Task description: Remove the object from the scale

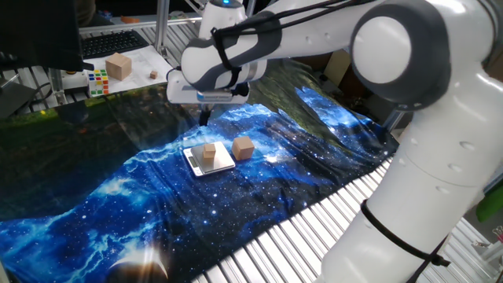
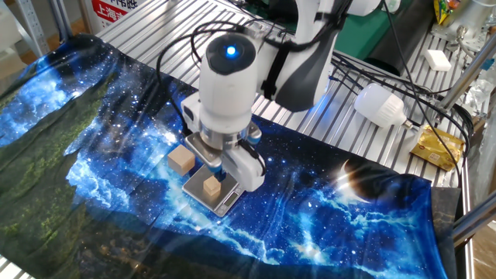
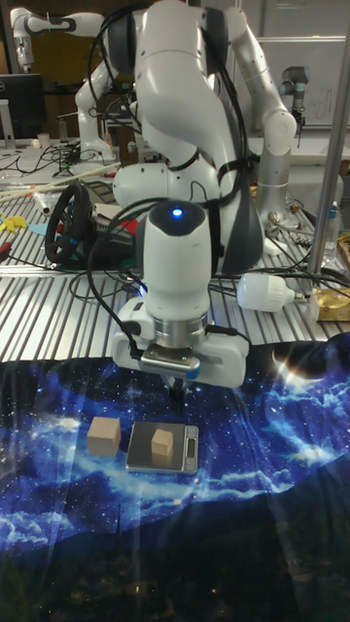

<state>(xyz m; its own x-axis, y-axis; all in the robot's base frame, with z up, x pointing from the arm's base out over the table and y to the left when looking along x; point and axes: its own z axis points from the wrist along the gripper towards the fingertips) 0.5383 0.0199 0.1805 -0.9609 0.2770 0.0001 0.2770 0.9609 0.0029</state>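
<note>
Still, object (image 3: 162,445) (on scale (image 3: 185,454)) below end effector (image 3: 178,393).

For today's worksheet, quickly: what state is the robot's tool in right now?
Tool: fingers look close together, holding nothing; the gripper is closed. It hangs above the block on the scale.

We see the small tan wooden block (image 3: 161,445) sitting on the flat silver-grey scale (image 3: 186,454), our gripper (image 3: 178,390) hanging above.
</note>
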